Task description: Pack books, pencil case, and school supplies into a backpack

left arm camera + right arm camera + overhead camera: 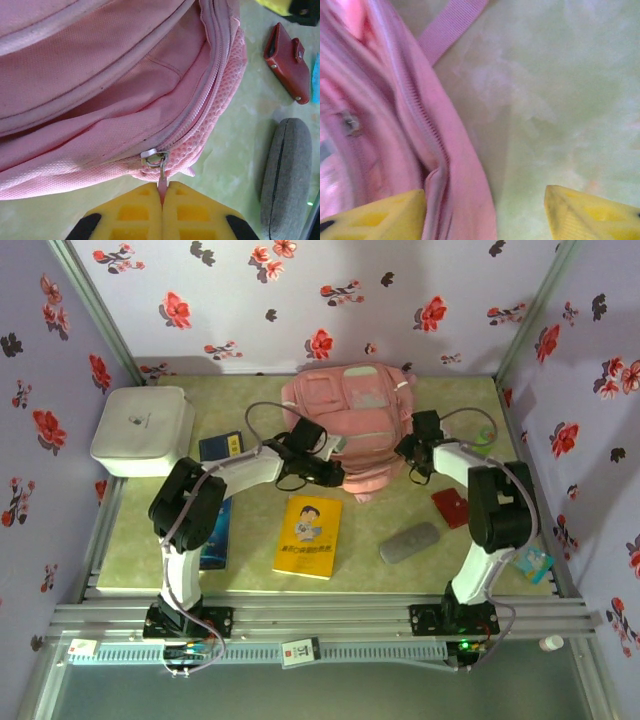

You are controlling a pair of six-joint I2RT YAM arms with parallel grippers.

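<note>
The pink backpack (350, 420) lies at the back middle of the table. My left gripper (333, 474) is at its near edge, shut on the pink zipper pull (162, 184) that hangs from the metal slider (155, 158). At the bag's right side my right gripper (410, 462) is open, its jaws apart over the bag's zipped edge (435, 165) and bare table. A yellow book (308, 536) lies at front centre. The navy book (222, 447) is left of the bag. The blue book (216, 536) is partly under my left arm. The grey pencil case (410, 542) (286, 175) lies front right.
A white rounded box (143, 428) stands at the back left. A red wallet (450, 507) (287, 62) lies right of the bag, near my right arm. A small teal item (535, 562) sits at the right edge. Floral walls close in three sides.
</note>
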